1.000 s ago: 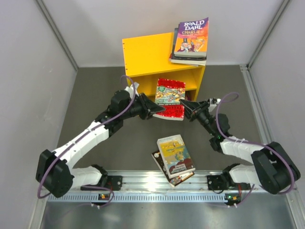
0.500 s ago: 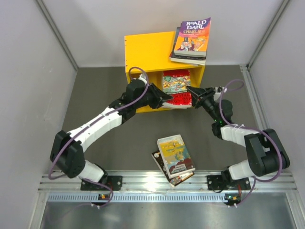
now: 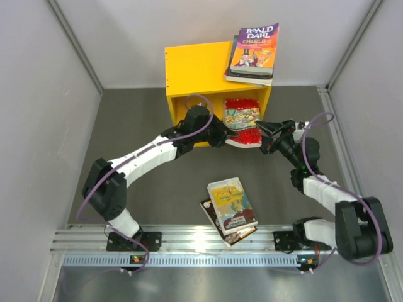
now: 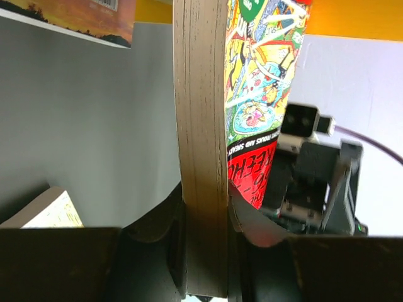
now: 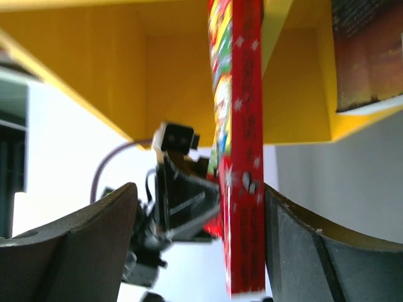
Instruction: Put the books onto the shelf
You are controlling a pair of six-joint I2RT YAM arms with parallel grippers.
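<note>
A red book (image 3: 244,119) with a cartoon cover stands on edge, its far end inside the front opening of the yellow shelf (image 3: 195,69). My left gripper (image 3: 221,134) is shut on its page edge (image 4: 201,126), with the jaws pressed on both covers (image 4: 204,245). My right gripper (image 3: 264,136) is open at the book's other side. In the right wrist view the red spine (image 5: 242,157) stands between the spread jaws (image 5: 201,245), close to the right finger (image 5: 315,251). The Roald Dahl book (image 3: 254,49) tops a small stack on the shelf. More books (image 3: 232,207) lie stacked on the floor.
Grey walls close in the dark mat (image 3: 126,126) on the left, right and back. The metal rail (image 3: 201,242) with the arm bases runs along the near edge. The floor stack lies between the two arms.
The left arm has carried the red book forward into the shelf opening. The right gripper, already open at the book's side a second ago, is still open.
</note>
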